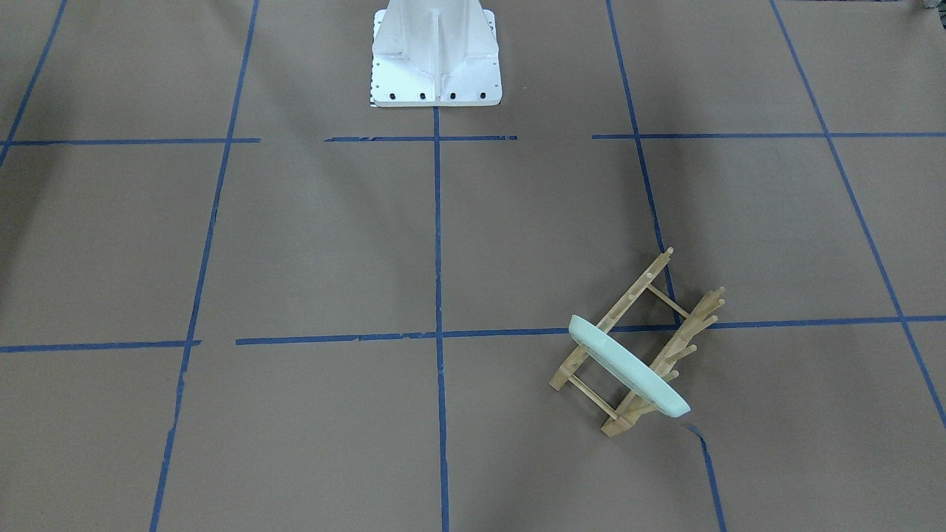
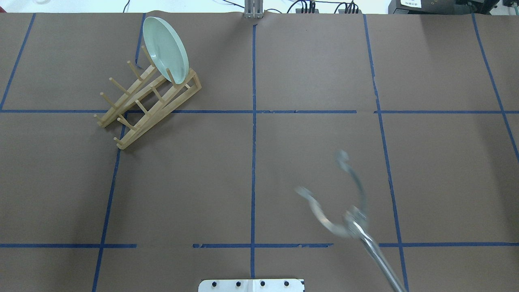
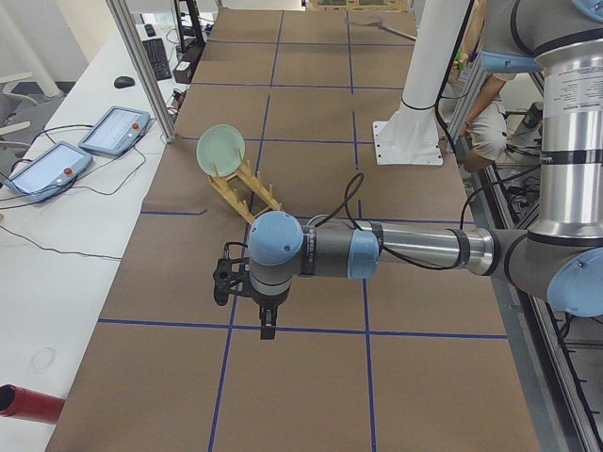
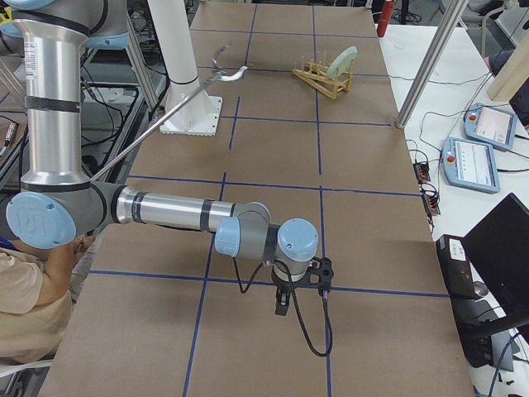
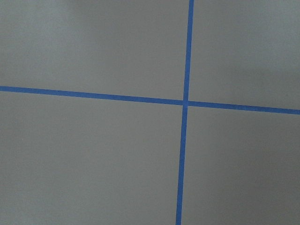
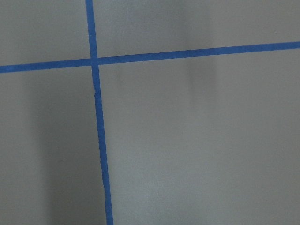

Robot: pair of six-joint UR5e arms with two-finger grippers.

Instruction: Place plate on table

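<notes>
Leftmost, the plate (image 2: 167,48) stands on edge in the wooden rack's (image 2: 178,97) end slot, at the worktop's (image 2: 308,65) far left. Left pincer (image 3: 267,325) and right pincer (image 4: 282,302) hang well apart from it; whether either is spread or pressed together cannot be told.

Overhead, a curved metal claw (image 2: 353,217) is blurred, and the bottom edge cuts off its rod. My left tool (image 3: 268,322) and right tool (image 4: 282,302) are too small to tell how the jaws stand.
</notes>
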